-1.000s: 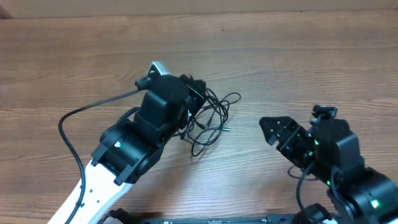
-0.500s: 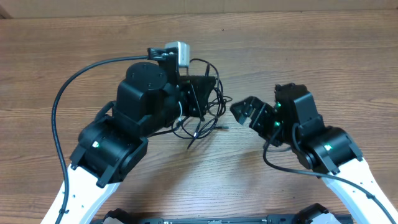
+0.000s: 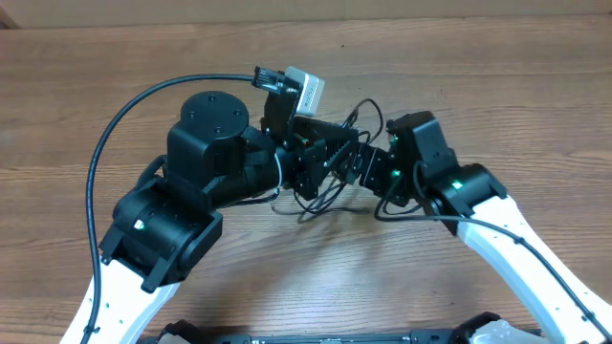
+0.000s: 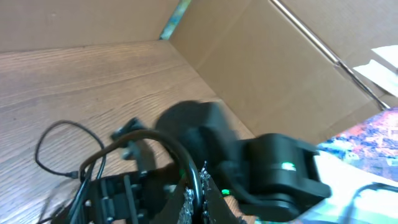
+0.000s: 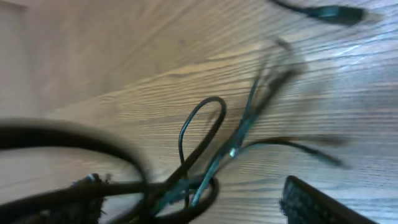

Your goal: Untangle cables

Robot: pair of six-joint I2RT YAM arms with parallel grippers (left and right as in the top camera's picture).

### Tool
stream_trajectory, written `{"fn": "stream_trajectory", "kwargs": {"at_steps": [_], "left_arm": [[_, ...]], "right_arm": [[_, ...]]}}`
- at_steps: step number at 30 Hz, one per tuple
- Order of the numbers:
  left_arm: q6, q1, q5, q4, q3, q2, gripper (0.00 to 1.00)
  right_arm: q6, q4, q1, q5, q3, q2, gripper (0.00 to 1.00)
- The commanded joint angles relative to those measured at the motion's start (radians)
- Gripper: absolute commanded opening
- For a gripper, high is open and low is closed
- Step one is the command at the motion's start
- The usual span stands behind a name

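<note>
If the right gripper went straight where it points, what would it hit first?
Probably the tangled cables just ahead of the right gripper, then the table top behind; depth is unclear.

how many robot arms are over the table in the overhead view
2: left arm from the lower left, right arm from the lower right, meeting over the cables mid-table. None seems hidden.

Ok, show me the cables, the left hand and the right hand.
cables (image 5: 205,177), right wrist view, where the cords cross in the tangle.
left hand (image 3: 337,158), overhead view, between its shut fingertips.
right hand (image 3: 368,177), overhead view, between its open fingertips.
</note>
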State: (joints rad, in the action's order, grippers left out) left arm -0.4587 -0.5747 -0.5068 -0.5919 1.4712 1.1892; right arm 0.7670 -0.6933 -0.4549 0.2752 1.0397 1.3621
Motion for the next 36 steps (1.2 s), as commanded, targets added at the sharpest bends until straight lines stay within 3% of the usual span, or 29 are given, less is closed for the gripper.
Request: {"fn": "stream_trajectory", "kwargs": {"at_steps": [1, 13, 16, 27, 36], "left_arm": [[0.044, 0.03, -0.045, 0.008, 0.1, -0.027, 0.04], [0.069, 0.314, 0.016, -0.195, 0.183, -0.053, 0.04], [0.071, 0.35, 0.021, -0.226, 0.183, -0.053, 0.04], [0.035, 0.596, 0.047, -0.233, 0.183, -0.061, 0.05], [0.03, 0.708, 0.053, -0.236, 0.183, -0.059, 0.04]], "right_arm": [[-0.008, 0.0, -0.003, -0.06, -0.001, 0.051, 0.85], [-0.006, -0.004, 0.076, -0.11, -0.001, 0.074, 0.91], [-0.006, -0.005, 0.113, -0.111, 0.001, 0.074, 0.98], [-0.01, -0.141, 0.401, -0.109, 0.002, 0.044, 1.0], [-0.01, -0.165, 0.492, -0.111, 0.002, 0.018, 1.0]]}}
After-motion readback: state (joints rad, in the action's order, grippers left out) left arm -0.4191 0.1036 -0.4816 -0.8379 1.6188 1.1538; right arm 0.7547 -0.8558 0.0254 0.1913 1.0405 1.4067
